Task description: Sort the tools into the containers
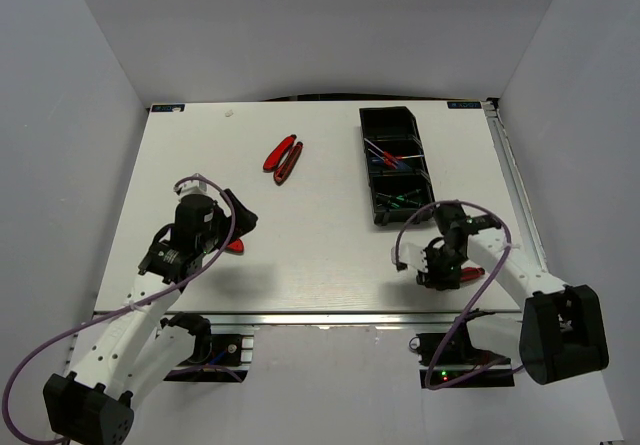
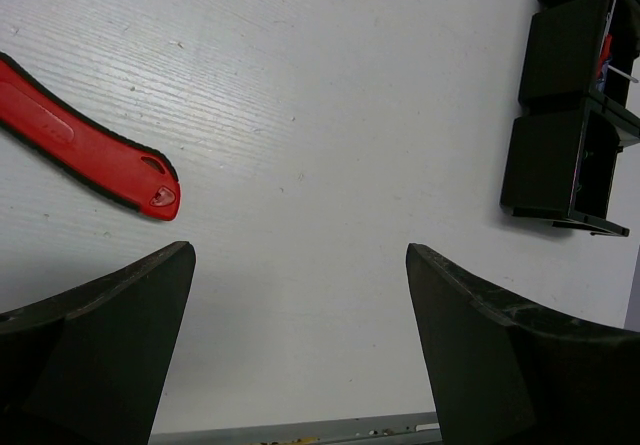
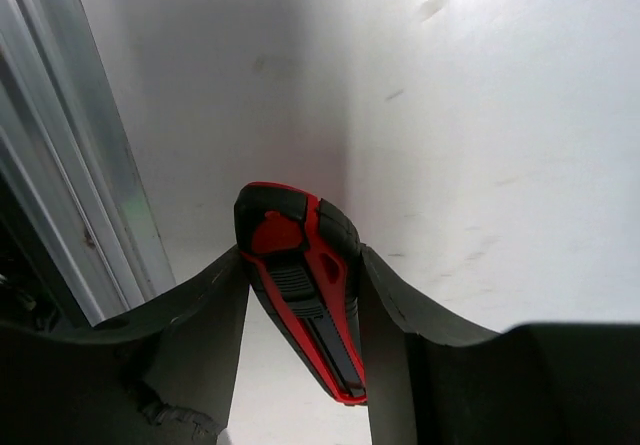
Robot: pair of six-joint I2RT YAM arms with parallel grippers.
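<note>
Where the white table (image 1: 330, 255) met its metal front rail, a tool with a red-and-black moulded handle (image 3: 295, 235) sat between the fingers of the right gripper (image 3: 302, 260), whose jaws pinched it from both sides, each inner face touching the grip. From above, that handle showed only as a red patch (image 1: 469, 273) under the right wrist, near the table's front right corner. Just beyond it lay the long black plastic tray of three square compartments (image 1: 365, 145), running away from the arms. Its middle compartment held blue-and-red-handled screwdrivers (image 1: 390, 155), and the nearest one a thin green-handled screwdriver (image 1: 400, 202). Two red utility knives rested on the bare table towards the far edge, well apart from the tray. On the left, the left gripper (image 2: 300, 250) hung above the table with its jaws spread wide and nothing between them. Another red handle with black edging (image 2: 80, 145) lay flat just beside it.
</note>
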